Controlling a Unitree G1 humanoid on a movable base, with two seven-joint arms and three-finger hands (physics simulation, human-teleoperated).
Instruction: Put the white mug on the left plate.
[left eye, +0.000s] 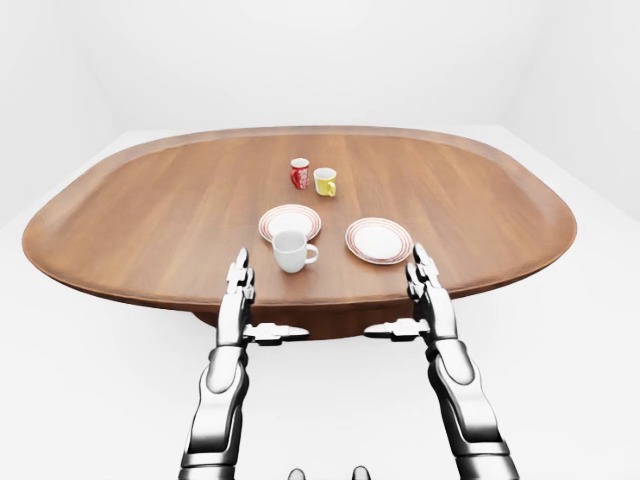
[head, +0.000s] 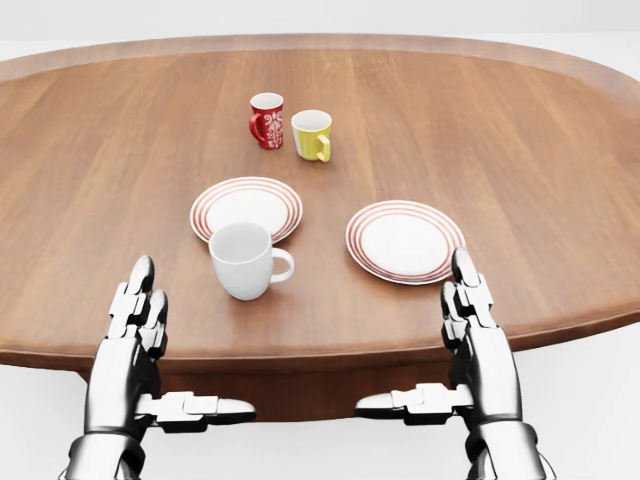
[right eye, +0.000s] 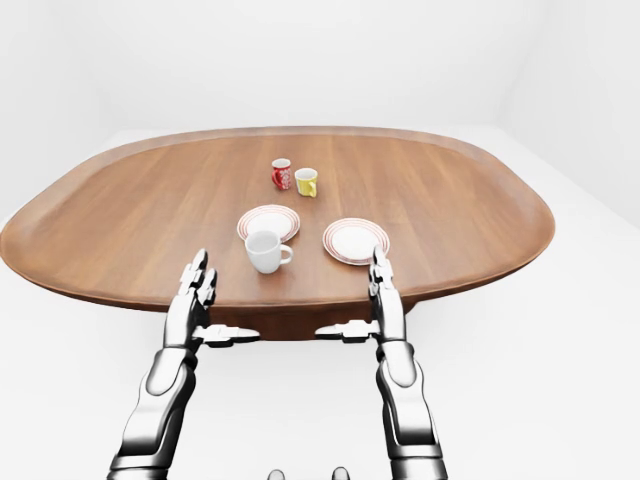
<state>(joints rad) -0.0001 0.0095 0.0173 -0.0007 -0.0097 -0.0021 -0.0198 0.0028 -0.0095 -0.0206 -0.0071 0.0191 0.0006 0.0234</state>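
Note:
The white mug (head: 242, 260) stands upright on the wooden table (head: 520, 130), handle to the right, just below the left red-rimmed plate (head: 246, 208), whose lower rim it partly covers. A second red-rimmed plate (head: 405, 241) lies to the right. My left hand (head: 160, 350) hovers at the table's near edge, lower left of the mug, fingers straight and thumb out, open and holding nothing. At the lower right, below the right plate, my right hand (head: 450, 345) mirrors it, open as well.
A red patterned mug (head: 266, 120) and a yellow mug (head: 312, 135) stand side by side above the plates. The oval table (left eye: 120, 220) has a raised rim and white floor all around it.

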